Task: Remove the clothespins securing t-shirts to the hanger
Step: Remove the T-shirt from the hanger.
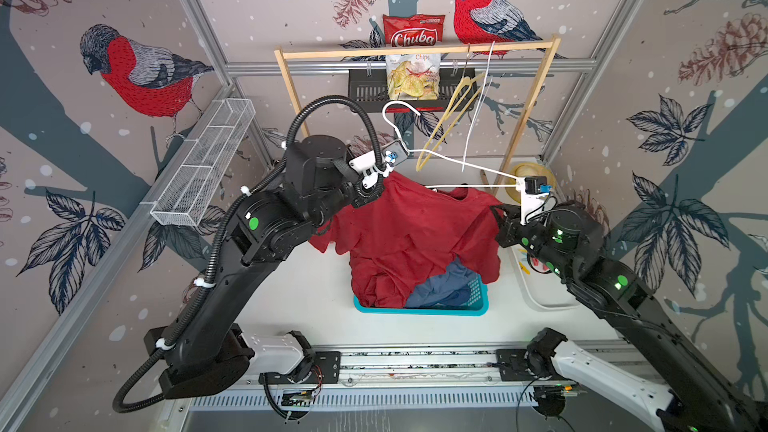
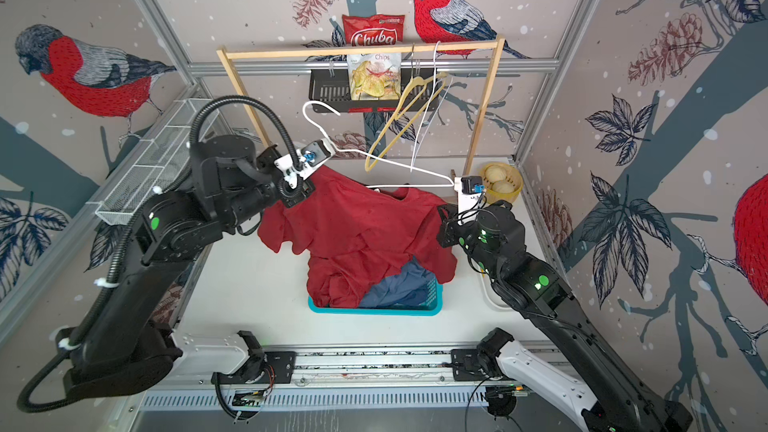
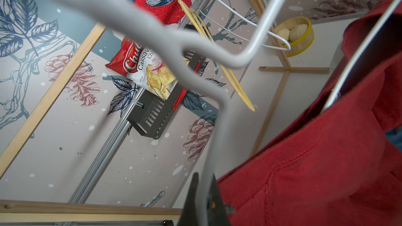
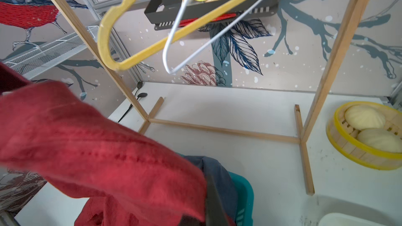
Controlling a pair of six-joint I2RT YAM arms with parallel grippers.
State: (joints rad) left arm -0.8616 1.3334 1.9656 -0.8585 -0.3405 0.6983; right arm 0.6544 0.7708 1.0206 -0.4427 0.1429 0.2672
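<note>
Bird-and-pinecone wallpaper closes in a white worktop (image 1: 291, 284), with a wooden rack (image 1: 415, 51) along its far edge. 2 bare hangers hang on that rack, a yellow hanger (image 1: 440, 126) and a thin white hanger (image 4: 166, 61).

Raised above the middle of the worktop, a white wire hanger (image 1: 465, 164) carries the red t-shirt (image 1: 407, 226). The shirt's lower half spills into the teal basket (image 1: 419, 310) near the front edge, where a blue t-shirt (image 1: 444, 288) already lies. The left gripper (image 3: 204, 192) is clamped shut on the wire hanger's shoulder. The right gripper (image 1: 500, 216) is closed, seemingly pinching the red t-shirt's other shoulder.

No pin shows on the wire hanger, so the unpinning looks nearly or wholly done. Only the red t-shirt appears left to slide off.

Small yellow and red pieces, likely clothespins (image 1: 525, 268), lie in the white tray (image 1: 540, 301) at the right edge. The right arm hides most of them, so I cannot count them. No 3rd shirt is visible; it may be buried in the basket. Cloth covers the right gripper's tips, so I cannot tell whether a pin sits between them.
</note>
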